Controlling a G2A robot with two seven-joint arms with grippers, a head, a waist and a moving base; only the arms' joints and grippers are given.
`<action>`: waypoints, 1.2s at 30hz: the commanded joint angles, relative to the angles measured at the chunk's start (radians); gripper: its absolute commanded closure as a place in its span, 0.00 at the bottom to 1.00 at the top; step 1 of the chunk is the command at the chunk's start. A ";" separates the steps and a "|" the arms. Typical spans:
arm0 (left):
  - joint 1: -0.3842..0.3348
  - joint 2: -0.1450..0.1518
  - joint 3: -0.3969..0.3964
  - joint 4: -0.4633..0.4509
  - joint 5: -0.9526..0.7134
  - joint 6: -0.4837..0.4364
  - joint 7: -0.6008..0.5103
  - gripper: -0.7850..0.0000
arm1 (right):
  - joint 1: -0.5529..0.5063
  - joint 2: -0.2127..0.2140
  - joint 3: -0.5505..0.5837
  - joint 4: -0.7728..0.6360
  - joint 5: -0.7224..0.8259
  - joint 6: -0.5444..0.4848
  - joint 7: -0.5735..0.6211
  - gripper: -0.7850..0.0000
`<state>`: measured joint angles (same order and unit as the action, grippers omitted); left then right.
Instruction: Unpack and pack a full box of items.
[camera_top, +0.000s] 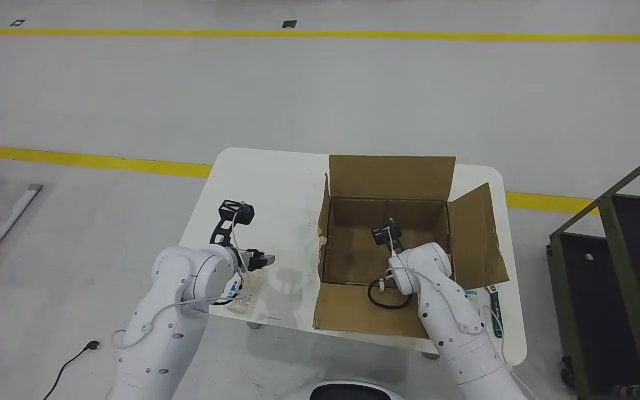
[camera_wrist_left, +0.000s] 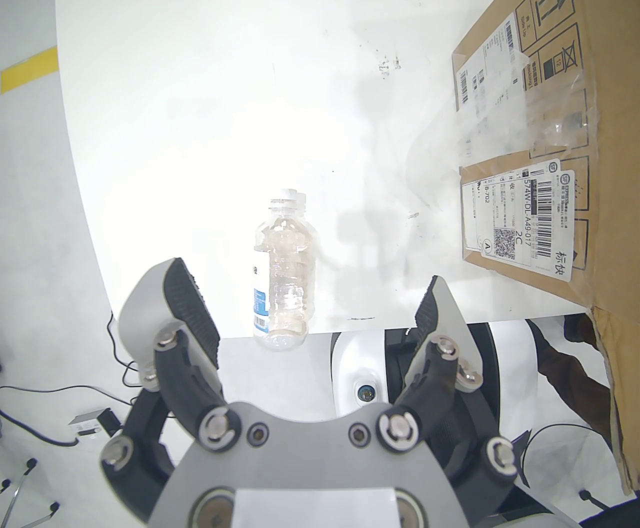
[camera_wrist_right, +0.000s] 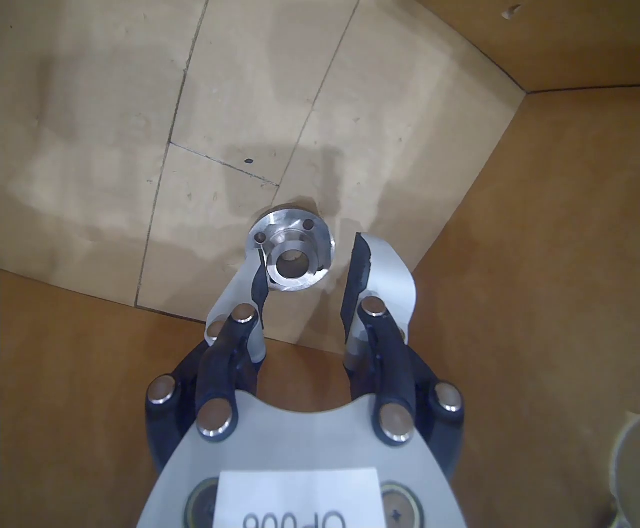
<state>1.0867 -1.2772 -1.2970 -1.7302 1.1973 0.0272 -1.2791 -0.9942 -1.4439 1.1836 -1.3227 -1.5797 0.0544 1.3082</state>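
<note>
A clear plastic bottle (camera_wrist_left: 285, 270) with a white cap lies on the white table (camera_wrist_left: 200, 125), its base over the near edge. In the top view the bottle (camera_top: 243, 287) is partly hidden under the left arm. My left gripper (camera_wrist_left: 306, 272) hangs open above it, its fingers well apart and holding nothing; from above, the left gripper (camera_top: 237, 212) is left of the cardboard box (camera_top: 390, 175). Inside the box (camera_wrist_right: 100, 125), my right gripper (camera_wrist_right: 310, 255) is open with its fingers either side of a metal flange (camera_wrist_right: 292, 247) on the box floor. The right gripper (camera_top: 385, 235) is deep in the box.
The box's flaps stand open and its labelled side wall (camera_wrist_left: 550, 150) faces the bottle. A black cable loop (camera_top: 379, 294) hangs from the right arm over the box's near edge. A dark cart (camera_top: 600, 280) stands right of the table. A small green item (camera_top: 495, 300) lies at the table's right edge.
</note>
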 joint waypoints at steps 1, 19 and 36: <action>0.000 0.000 0.000 0.000 0.000 0.000 0.000 0.00 | 0.008 -0.002 -0.002 0.021 0.005 -0.001 -0.008 0.52; 0.000 0.000 0.000 0.000 0.000 0.000 0.000 0.00 | 0.057 -0.016 -0.025 0.124 0.026 0.007 -0.036 1.00; 0.000 0.000 0.000 0.000 0.000 0.000 0.000 0.00 | -0.020 -0.005 0.016 -0.060 -0.014 -0.004 -0.003 1.00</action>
<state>1.0867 -1.2772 -1.2970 -1.7302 1.1973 0.0272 -1.2791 -1.0123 -1.4494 1.1973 -1.3831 -1.5918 0.0523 1.3072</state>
